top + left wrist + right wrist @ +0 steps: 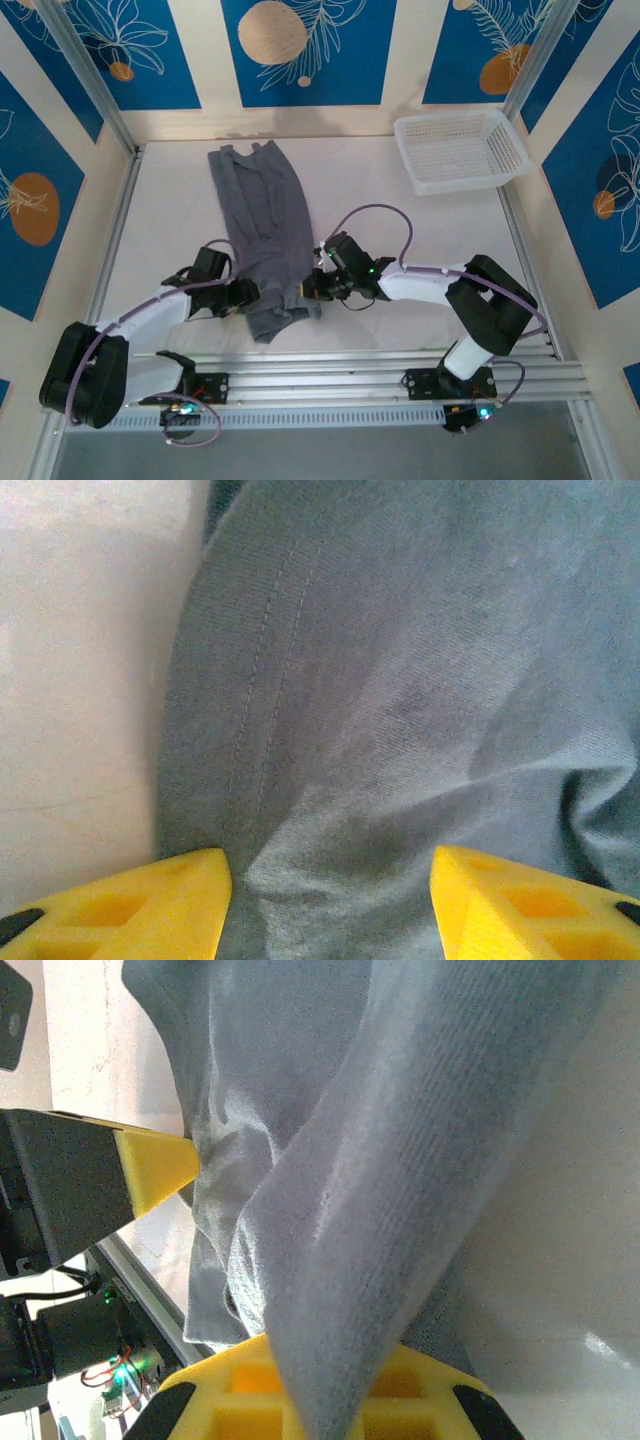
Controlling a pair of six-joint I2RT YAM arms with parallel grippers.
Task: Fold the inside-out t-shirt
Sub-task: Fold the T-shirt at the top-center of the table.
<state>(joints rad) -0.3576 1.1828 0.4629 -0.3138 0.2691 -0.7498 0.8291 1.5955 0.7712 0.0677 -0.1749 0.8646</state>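
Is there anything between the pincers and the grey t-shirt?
Nothing visible does. The left pincer and the right pincer touch the t-shirt at its near end, cloth between their fingers. The white basket stands apart, at the far right.

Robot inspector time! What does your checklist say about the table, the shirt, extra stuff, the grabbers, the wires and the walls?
Surface: white table, flat.
Job's things: dark grey t-shirt lying in a long strip, near end bunched between the grippers.
Clutter: white mesh basket in the far right corner.
Grippers: left gripper open at the shirt's left edge; right gripper closed on the cloth.
Cables: purple cables loop along both arms.
Surroundings: blue and cream patterned walls.
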